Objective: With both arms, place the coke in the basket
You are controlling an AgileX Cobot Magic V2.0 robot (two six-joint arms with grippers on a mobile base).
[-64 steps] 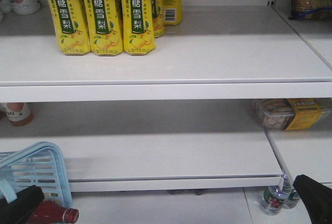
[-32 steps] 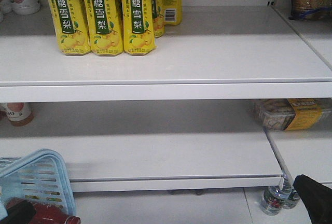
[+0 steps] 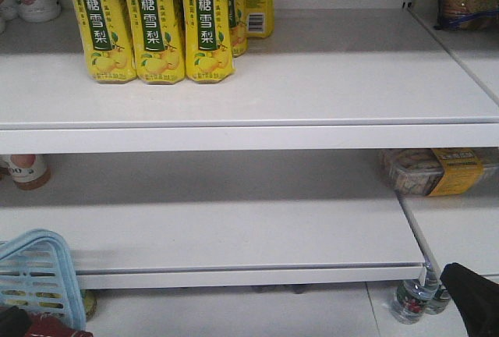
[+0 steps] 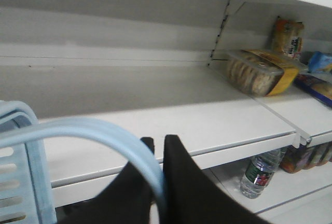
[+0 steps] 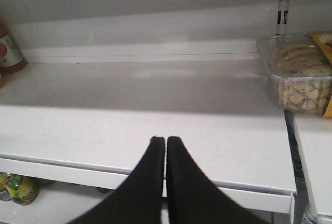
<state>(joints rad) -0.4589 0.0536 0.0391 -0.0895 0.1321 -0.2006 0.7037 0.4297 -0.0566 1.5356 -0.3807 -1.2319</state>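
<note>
Basket (image 3: 35, 274) lower; one coke (image 3: 54, 327), two tools.

Basket (image 3: 39, 274) at lower left below 3 yellow cartons (image 3: 148, 21).

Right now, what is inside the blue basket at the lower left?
The basket sits at the front view's lower-left corner; a bit of the red coke shows at its lower edge. Whether it lies inside cannot be told. The left gripper clamps the basket's handle.
</note>
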